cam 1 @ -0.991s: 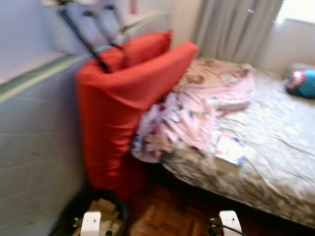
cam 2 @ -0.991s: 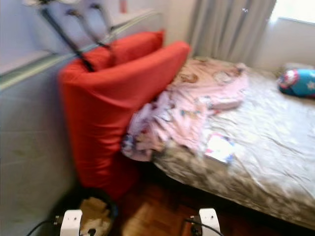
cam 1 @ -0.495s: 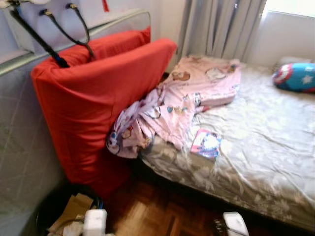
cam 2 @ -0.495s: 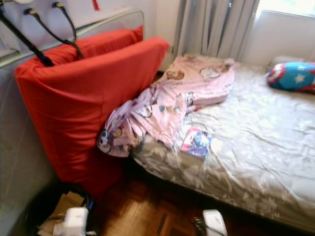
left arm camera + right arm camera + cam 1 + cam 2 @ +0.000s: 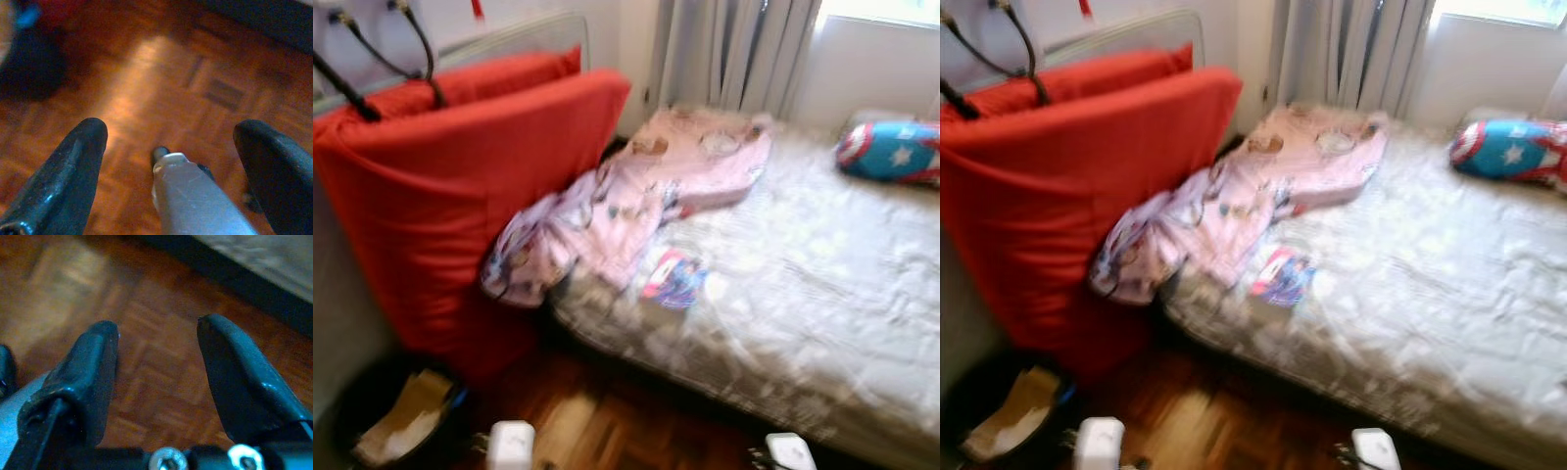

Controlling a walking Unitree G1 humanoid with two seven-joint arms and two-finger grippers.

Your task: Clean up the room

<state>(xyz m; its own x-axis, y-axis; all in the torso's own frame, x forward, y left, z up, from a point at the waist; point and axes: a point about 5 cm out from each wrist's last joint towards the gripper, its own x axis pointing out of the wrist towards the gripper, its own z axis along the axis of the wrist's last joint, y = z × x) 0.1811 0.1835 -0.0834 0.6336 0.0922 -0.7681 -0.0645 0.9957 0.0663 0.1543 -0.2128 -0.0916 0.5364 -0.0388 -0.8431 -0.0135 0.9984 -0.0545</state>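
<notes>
- Here, the left end effector (image 5: 168, 142) hangs low over the brown parquet wooden floor (image 5: 161, 63), its two black fingers (image 5: 68, 171) spread wide with nothing between them.
- The right end effector (image 5: 156, 372) hangs well above the same floor, fingers parted and empty; a dark strip under the bed edge crosses the far side of its wrist view.
- In the head views, the white tops of both arms show at the bottom edge, left (image 5: 511, 446) and right (image 5: 790, 452), both in front of the bed.
- Near the left arm, a black round waste bin (image 5: 357, 416) sits on the floor holding brown cardboard scraps (image 5: 401, 419).
- Just behind the bin, a large red fabric cushion (image 5: 460, 196) stands upright against the head of the bed, with black cables (image 5: 416, 49) draped over its top.
- A crumpled pink printed blanket (image 5: 626, 196) lies across the bed's near corner, one end spilling over the edge against the red cushion.
- A small colourful book (image 5: 674, 277) lies flat on the grey patterned bedsheet (image 5: 822, 284), just beside the blanket and near the mattress edge.
- A blue, red and white round pillow (image 5: 891, 150) rests at the far side of the bed, well apart from the book.
- Grey curtains (image 5: 734, 49) hang behind the bed.
- The head views are somewhat blurred.
</notes>
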